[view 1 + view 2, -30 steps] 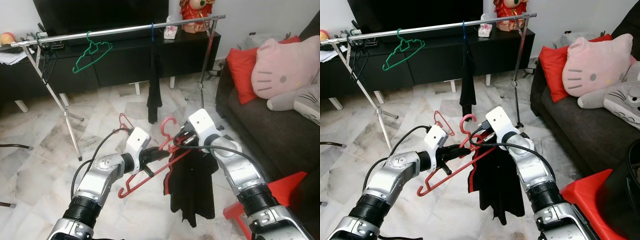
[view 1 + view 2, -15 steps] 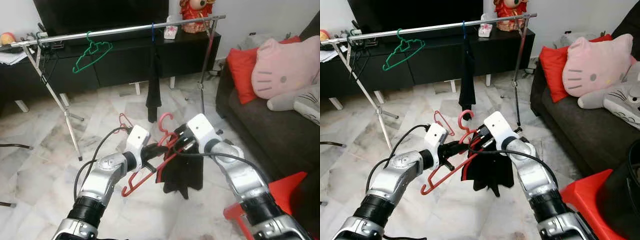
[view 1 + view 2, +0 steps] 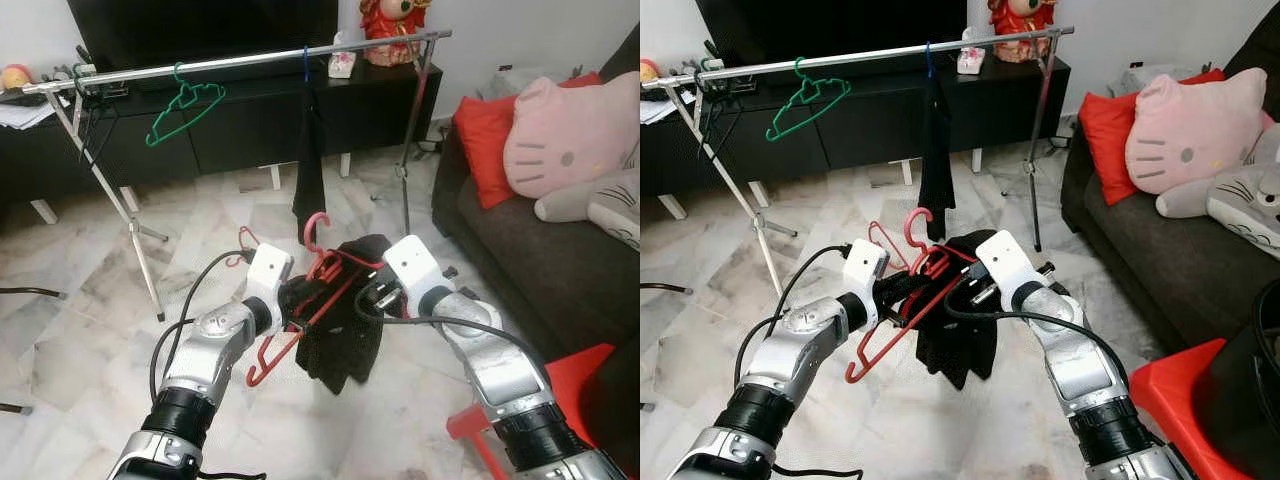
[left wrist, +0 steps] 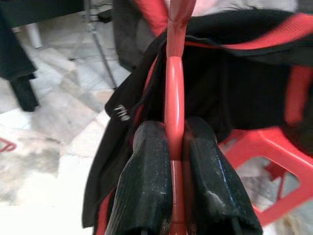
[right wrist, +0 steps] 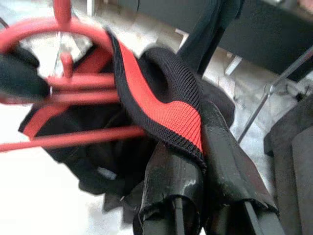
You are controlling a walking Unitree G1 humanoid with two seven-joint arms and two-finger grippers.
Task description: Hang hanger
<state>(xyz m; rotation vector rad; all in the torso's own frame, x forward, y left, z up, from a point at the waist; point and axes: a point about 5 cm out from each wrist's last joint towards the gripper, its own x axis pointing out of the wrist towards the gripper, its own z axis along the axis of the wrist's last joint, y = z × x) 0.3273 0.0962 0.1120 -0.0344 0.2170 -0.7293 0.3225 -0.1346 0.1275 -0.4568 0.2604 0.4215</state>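
My left gripper (image 4: 177, 147): fingers (image 4: 146, 181) clamped tight on the bar of the red hanger (image 3: 300, 325), held up in front of me between the two arms, hook (image 3: 316, 225) pointing up. My right gripper (image 5: 200, 147): fingers (image 5: 171, 181) closed on a fold of the black garment (image 3: 335, 345), pinching its red-trimmed edge (image 5: 161, 98) close beside the hanger. Garment: draped partly over the hanger, the rest hanging below it above the marble floor (image 3: 90, 330). Rail (image 3: 240, 60): silver, on a stand across the room ahead of me, well apart from the hanger I hold. On the rail: a green hanger (image 3: 183, 105) toward the left, a dark garment (image 3: 308, 170) hanging near the middle. Sofa (image 3: 520, 250): to my right, carrying a red cushion (image 3: 480, 140) and a pink plush (image 3: 570, 135). Red stool (image 3: 575, 380): low right, beside my right arm.
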